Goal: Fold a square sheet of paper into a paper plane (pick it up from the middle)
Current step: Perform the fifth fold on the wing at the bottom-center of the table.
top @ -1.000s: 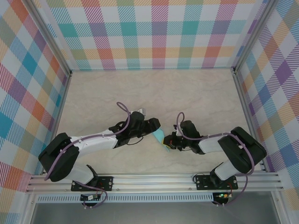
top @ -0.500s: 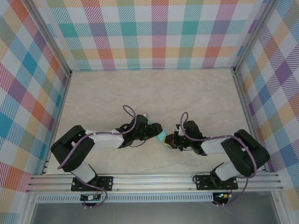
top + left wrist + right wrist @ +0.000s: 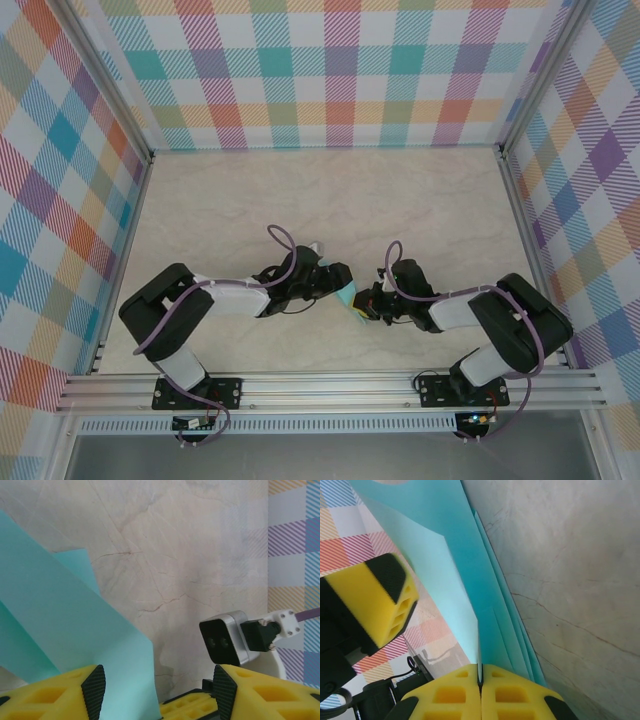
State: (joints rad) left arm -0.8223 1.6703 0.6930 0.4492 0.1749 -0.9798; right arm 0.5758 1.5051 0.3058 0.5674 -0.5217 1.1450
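Observation:
The folded turquoise paper plane (image 3: 348,296) hangs between the two grippers just above the marble table. My right gripper (image 3: 480,676) is shut on its folded layers (image 3: 485,605), which rise from between the yellow fingers. My left gripper (image 3: 157,687) stands open with its jaws wide apart. One teal flap (image 3: 75,625) of the plane lies between them, close to the left pad (image 3: 94,690) and well clear of the right pad (image 3: 225,692). In the top view the left gripper (image 3: 335,280) and the right gripper (image 3: 368,302) meet at the plane.
The right wrist camera block (image 3: 227,637) faces my left gripper at close range. Plaid walls (image 3: 330,70) enclose the marble table (image 3: 330,200) on three sides. The aluminium rail (image 3: 330,385) carries both arm bases at the near edge.
The left arm has swung its elbow inward and pushed its gripper right, up to the paper. The right gripper has stayed shut on the plane, almost still.

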